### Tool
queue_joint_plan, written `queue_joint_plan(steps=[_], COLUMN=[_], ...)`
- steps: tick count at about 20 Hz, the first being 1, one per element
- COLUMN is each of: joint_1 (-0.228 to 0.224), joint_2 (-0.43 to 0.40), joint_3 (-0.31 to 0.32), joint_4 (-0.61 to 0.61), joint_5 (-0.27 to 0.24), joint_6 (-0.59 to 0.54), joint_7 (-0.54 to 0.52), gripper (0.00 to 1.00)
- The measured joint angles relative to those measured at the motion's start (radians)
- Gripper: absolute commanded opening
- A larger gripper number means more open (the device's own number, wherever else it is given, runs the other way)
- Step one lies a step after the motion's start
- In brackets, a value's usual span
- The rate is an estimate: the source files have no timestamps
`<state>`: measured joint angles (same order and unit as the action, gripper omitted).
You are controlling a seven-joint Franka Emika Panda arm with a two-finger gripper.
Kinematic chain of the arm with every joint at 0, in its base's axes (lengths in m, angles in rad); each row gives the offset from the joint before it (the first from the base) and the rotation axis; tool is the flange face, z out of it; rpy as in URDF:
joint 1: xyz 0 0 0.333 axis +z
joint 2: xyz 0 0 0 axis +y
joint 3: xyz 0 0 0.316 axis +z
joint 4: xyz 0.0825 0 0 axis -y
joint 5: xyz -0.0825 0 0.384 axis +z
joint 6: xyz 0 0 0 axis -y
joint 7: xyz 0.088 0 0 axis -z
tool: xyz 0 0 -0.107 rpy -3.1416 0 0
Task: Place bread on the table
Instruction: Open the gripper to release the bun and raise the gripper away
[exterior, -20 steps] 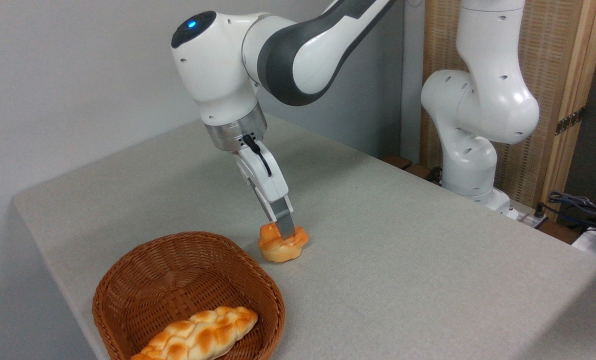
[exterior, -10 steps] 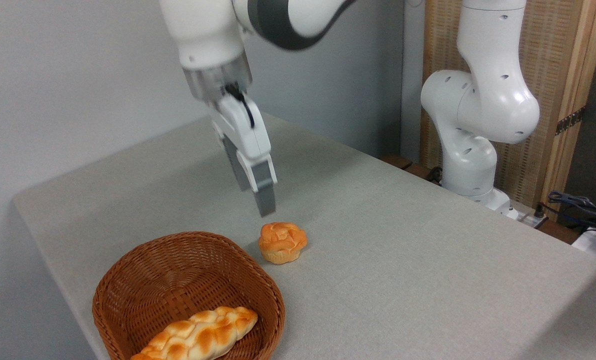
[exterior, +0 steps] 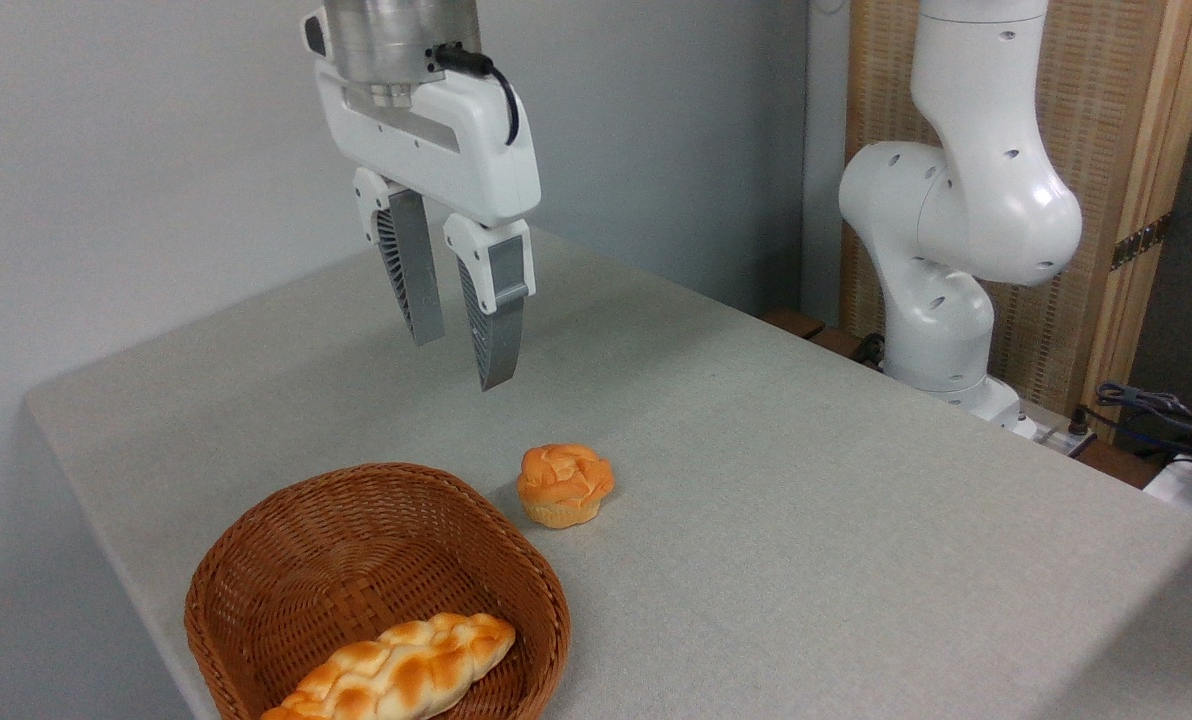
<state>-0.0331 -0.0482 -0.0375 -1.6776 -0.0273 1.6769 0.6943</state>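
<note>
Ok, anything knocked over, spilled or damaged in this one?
Nothing stands out. The bun sits upright on the table beside the basket, the loaf lies inside it, and the open gripper hangs clear above.

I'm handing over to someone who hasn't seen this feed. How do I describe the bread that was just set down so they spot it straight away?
Start at the brown wicker basket at the near left of the grey-green table. Just past its right rim, on the bare cloth, sits the bread, below the raised open gripper. It is small, round and golden-orange with a knotted top, unlike the long braided loaf lying inside the basket.
</note>
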Motion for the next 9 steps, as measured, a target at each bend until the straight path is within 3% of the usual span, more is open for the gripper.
queue_joint_plan(steps=[3,9], joint_1=[0.001,0.001], joint_2=[0.049,0.071], joint_3=[0.003,0.004], joint_4=[0.072,0.106], joint_5=[0.000,0.000], joint_6=[-0.068,-0.083], joint_7=[0.027,0.039], gripper=[1.00,1.00])
